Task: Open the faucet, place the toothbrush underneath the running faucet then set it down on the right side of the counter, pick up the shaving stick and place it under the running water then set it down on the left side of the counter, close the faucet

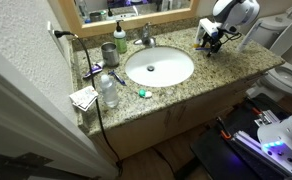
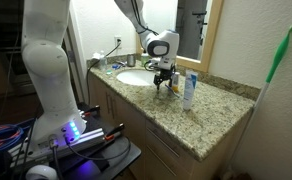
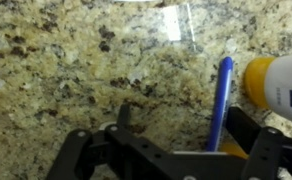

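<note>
The thin blue toothbrush [image 3: 223, 100] lies flat on the speckled granite counter [image 3: 66, 60], to the right of the oval white basin [image 1: 158, 67]. My gripper [image 3: 183, 125] stands open over it. The brush runs between the fingers, close beside the right one [image 3: 244, 125], and neither finger presses on it. In both exterior views the gripper [image 1: 211, 42] [image 2: 164, 82] hangs low over the counter's right part. The chrome faucet [image 1: 144, 38] stands behind the basin; whether water runs is too small to tell. A small bluish-handled thing [image 1: 94, 70] left of the basin may be the shaving stick.
A white bottle with a yellow cap [image 3: 276, 85] [image 2: 189, 90] stands right next to the toothbrush. At the basin's left are a green soap bottle [image 1: 120, 38], a cup [image 1: 108, 52] and a clear plastic bottle [image 1: 108, 90]. A toilet [image 1: 291, 75] is beyond the counter's end.
</note>
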Controlling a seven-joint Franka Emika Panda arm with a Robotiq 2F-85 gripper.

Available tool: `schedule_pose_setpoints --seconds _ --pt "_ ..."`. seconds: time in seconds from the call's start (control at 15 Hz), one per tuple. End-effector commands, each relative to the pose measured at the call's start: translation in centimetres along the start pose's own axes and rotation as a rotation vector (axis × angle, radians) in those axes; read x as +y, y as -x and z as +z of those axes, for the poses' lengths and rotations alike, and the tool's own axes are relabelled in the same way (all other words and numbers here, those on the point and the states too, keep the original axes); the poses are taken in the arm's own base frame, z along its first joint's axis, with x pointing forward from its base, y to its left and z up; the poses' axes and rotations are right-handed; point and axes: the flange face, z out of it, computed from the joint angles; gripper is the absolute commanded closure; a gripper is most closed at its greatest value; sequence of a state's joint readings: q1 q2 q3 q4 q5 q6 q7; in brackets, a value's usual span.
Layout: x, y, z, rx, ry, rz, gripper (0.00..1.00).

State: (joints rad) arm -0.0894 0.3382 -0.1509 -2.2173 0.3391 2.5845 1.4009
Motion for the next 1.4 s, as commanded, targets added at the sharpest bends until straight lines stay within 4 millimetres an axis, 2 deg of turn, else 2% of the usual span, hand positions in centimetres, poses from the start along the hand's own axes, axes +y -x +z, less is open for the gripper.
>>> schedule_pose_setpoints --seconds 0.0,0.2,0.53,0.67,0.8,1.0,1.33 --pt "0.1 0.0 0.8 -0.008 0.01 -0.013 0.34" --pt "0.2 0.3 0.6 -0.013 0.025 -0.021 0.52" --pt "0.4 0.6 0.4 -0.01 0.027 -0.039 0.89" --pt "0.4 0.6 0.4 -0.007 0.025 -0.046 0.99" --pt "0.7 0.9 0.0 -0.023 0.027 -0.065 1.0" --pt "1.7 1.7 -2.0 -0.068 0.009 -0.158 0.98" --pt "4.7 4.6 -6.1 -0.162 -0.007 -0.379 0.98"
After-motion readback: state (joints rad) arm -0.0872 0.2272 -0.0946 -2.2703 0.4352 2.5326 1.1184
